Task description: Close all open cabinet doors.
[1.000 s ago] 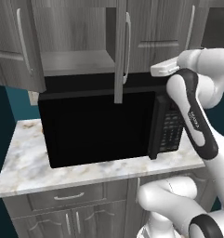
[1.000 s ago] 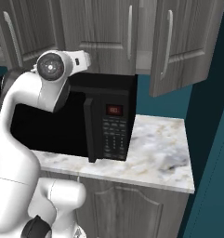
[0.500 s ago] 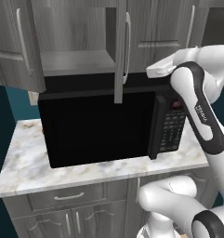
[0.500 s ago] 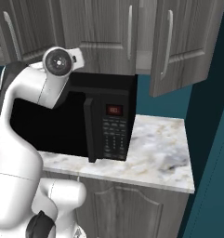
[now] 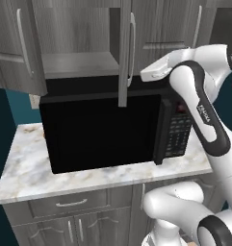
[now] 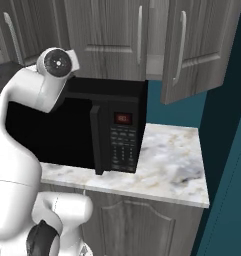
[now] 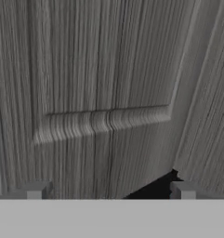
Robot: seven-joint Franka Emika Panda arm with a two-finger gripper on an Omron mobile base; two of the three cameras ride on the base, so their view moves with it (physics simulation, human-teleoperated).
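Up over the black microwave, the grey wood-grain cabinet doors are the story. From the left base camera, one door stands swung straight out, seen nearly edge-on above the microwave's top, its long silver bar handle running vertically along it. Beside it, above the microwave's left half, the cabinet is open, with a bare grey shelf showing. Further left of the microwave another door hangs open too, angled out past the worktop's left end.

From the right base camera, a door above and to the right of the microwave stands ajar, tilted outward over the marble worktop, with a gap between it and the neighbouring door, which lies flat and closed just above the microwave.

The white arm arches up in front of the microwave's keypad side, its hand reaching toward the doors above the microwave's right corner. In the hand camera the fingers are spread wide apart, one tip at each lower corner, nothing between them. Straight ahead of them is a shaker door panel, very close, its recessed ledge crossing the view, with a dark wedge of gap at its lower corner. Contact cannot be told.
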